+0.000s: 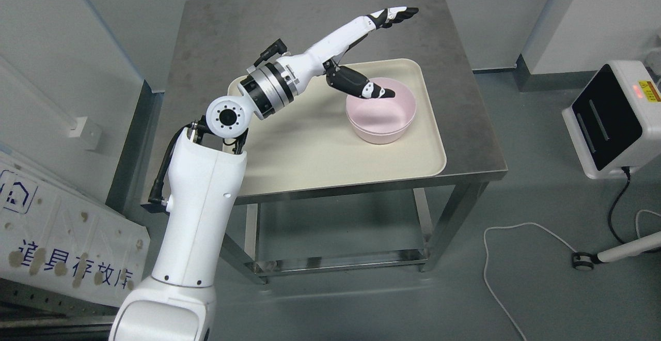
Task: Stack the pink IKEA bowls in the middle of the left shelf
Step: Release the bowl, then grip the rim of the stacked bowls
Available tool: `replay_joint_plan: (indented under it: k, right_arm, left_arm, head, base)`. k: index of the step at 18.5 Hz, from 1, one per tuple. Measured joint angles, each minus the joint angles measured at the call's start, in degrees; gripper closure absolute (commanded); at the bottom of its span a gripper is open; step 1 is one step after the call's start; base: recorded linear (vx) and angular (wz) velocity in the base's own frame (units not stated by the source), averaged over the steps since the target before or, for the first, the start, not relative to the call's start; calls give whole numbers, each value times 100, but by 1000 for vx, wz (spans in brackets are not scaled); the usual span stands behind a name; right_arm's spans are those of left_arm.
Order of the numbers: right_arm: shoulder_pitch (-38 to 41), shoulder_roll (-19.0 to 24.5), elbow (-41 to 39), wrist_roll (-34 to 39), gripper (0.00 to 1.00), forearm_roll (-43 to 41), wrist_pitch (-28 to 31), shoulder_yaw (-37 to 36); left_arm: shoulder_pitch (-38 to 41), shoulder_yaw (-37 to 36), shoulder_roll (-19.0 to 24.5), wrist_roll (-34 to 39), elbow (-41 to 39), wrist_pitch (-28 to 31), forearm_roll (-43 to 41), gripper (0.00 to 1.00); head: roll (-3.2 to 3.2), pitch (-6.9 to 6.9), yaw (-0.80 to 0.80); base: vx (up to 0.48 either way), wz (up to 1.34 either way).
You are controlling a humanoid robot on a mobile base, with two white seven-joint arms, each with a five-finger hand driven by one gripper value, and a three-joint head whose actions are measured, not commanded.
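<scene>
The steel table (330,36) is standing in the middle of the room, and everything here is placed relative to it. On its top, toward the near edge, a cream tray (310,150) is lying flat. On the right part of this tray the pink bowls (381,116) are sitting; they seem to be two bowls already nested, because a double rim line is showing, but I cannot be sure.

The left arm is reaching over the table from its near left corner. The left hand (369,54) is spread: the long fingers (397,14) are pointing away above the far part of the table and holding nothing, while the thumb (376,91) is hovering above the bowls at their far-left rim. Part of a shelf is showing at the left edge of this view. The right hand is not showing.

I judge the step as taking hold of the bowls. To do it well, the fingers should be coming down outside the rim opposite the thumb, pinching the wall of both bowls together, and lifting straight up so that the tray is not sliding.
</scene>
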Motion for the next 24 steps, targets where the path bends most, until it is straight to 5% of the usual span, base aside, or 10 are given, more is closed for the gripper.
replay_joint_plan:
  k: [9,13,22,24]
  right_arm:
    - [0,0,0,0,0,0,0,0]
    - [0,0,0,0,0,0,0,0]
    - [0,0,0,0,0,0,0,0]
    - [0,0,0,0,0,0,0,0]
  left_arm:
    - [390,-60,380,-754,-506,-302,-962,12]
    - [420,-182,482,-833,-641,-315,-1539,33]
    - [291,-537,552,-1046,-739,-294,-2306,56]
    - [251,-591,541,-1046,-742,-285,-2444,71]
  head:
    - [0,0,0]
    - [0,0,0]
    - [0,0,0]
    - [0,0,0]
  base:
    - [0,0]
    - [0,0]
    - [0,0]
    - [0,0]
